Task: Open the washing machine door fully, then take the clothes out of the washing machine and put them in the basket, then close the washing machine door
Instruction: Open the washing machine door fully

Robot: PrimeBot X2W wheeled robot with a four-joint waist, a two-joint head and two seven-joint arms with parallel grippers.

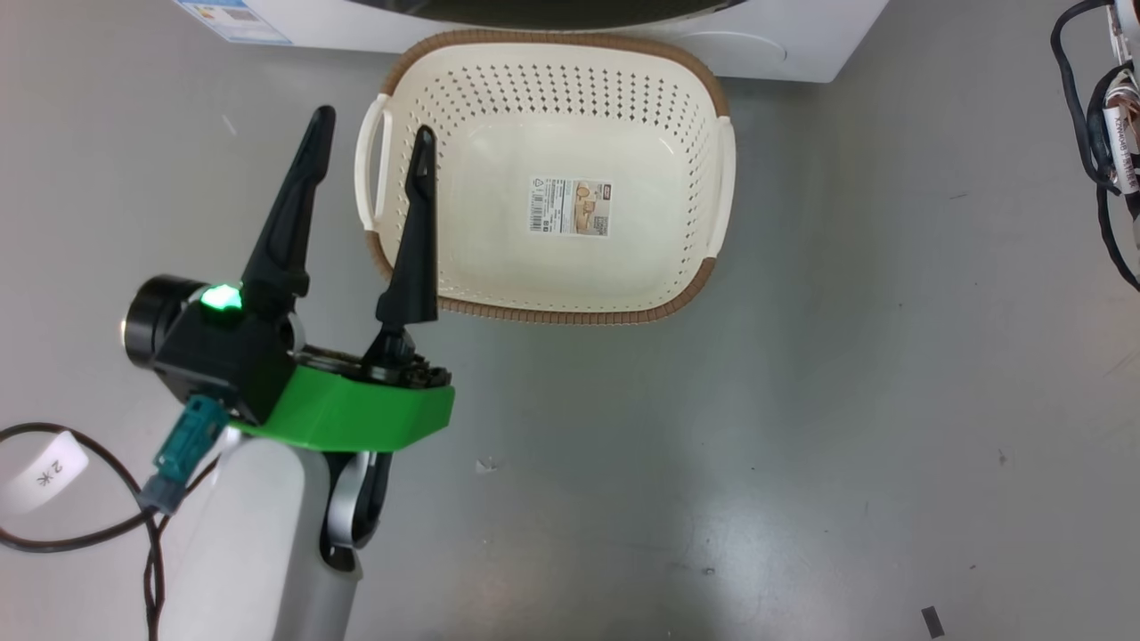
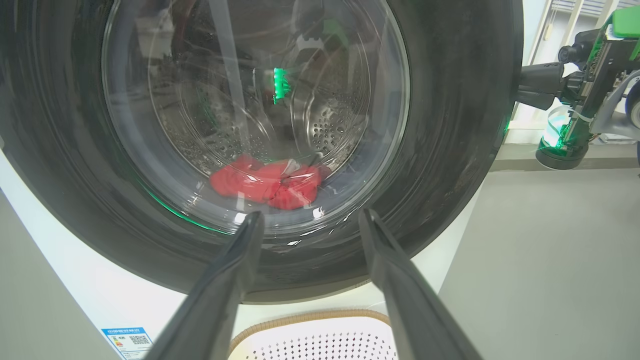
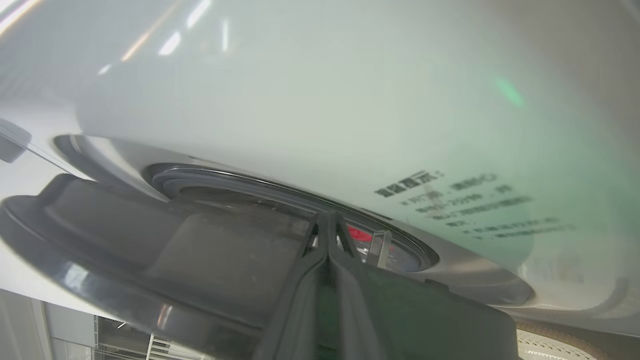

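Nearest: left gripper (image 1: 374, 122), jaws spread wide, held above the grey floor (image 1: 802, 401) by the left handle of the basket (image 1: 552, 89). Next: the basket, standing on the floor close against the washing machine (image 1: 784, 40), paper label (image 1: 570, 206) on its bottom. Beyond: washing machine door (image 2: 450, 125), glossy black rim round a clear window; clothes (image 2: 270, 182), a red heap low in the drum behind the glass. At the door's rim edge: right gripper (image 3: 326, 220), jaws pressed together.
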